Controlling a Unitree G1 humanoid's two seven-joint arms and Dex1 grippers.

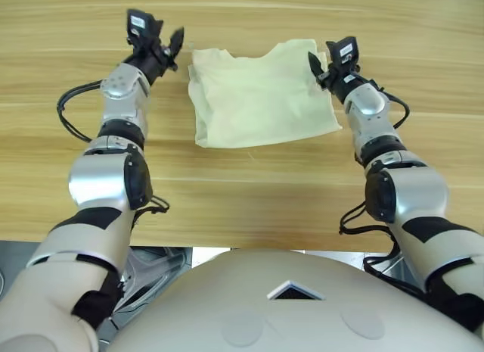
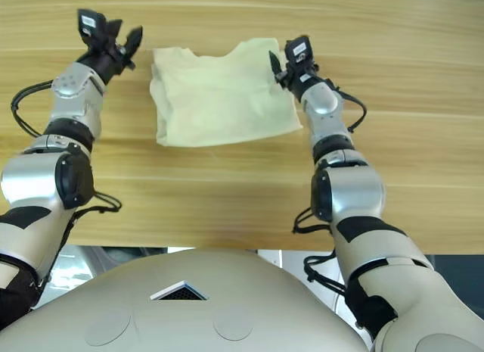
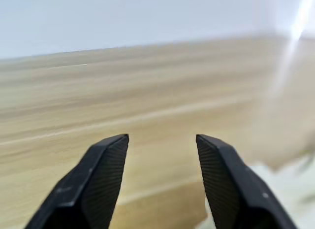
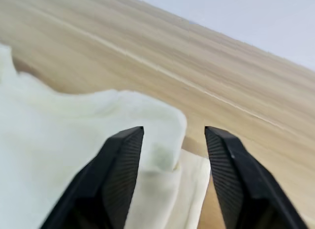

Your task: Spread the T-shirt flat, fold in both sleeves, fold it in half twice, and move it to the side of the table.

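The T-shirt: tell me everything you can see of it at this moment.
The T-shirt is pale yellow, soft cloth, folded into a rough rectangle with the neckline dip at its far edge. It lies flat, slightly skewed, on the wooden table, layered edges showing at its far right corner. The open right gripper straddles that corner; the open left gripper is over bare wood beside the far left corner, apart from the cloth.

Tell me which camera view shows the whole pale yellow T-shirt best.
The left eye view: the pale yellow folded fabric T-shirt lies whole on the wooden table, its outline clear. The right eye view shows much the same. The right wrist view gives one layered corner up close; the left wrist view catches a blurred sliver.
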